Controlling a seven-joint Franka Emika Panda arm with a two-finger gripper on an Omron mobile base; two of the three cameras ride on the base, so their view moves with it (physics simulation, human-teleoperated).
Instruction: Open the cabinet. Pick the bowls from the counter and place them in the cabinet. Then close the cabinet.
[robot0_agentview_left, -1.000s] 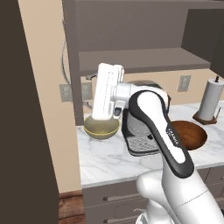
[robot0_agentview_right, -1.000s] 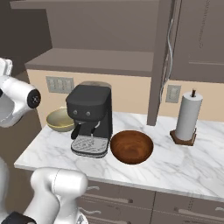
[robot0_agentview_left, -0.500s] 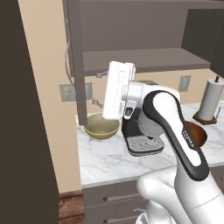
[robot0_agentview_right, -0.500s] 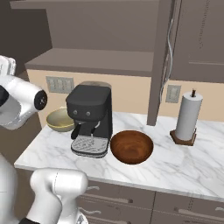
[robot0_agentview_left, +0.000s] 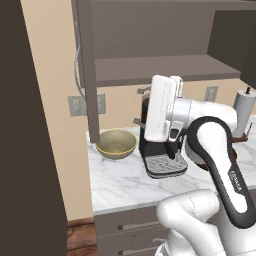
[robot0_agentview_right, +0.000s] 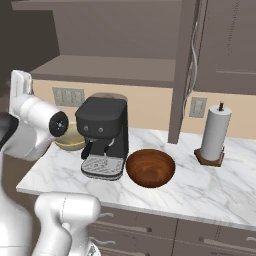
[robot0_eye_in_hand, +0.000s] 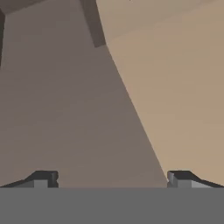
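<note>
Stood open, the cabinet (robot0_agentview_right: 115, 65), shelf bare, above the white marble counter (robot0_agentview_right: 215, 187). Olive bowl (robot0_agentview_left: 116, 143) left of the coffee machine (robot0_agentview_right: 103, 136), brown bowl (robot0_agentview_right: 150, 167) right, both on marble. Gripper (robot0_eye_in_hand: 112, 178) spread wide, holding nothing

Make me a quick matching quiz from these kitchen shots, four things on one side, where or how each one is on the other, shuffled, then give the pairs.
1. olive-yellow bowl
2. reddish-brown bowl
3. paper towel roll
4. cabinet

A. doors open, shelf bare
B. on a stand at the counter's right end
C. left of the coffee machine
D. right of the coffee machine

Pairs: 1-C, 2-D, 3-B, 4-A
</note>
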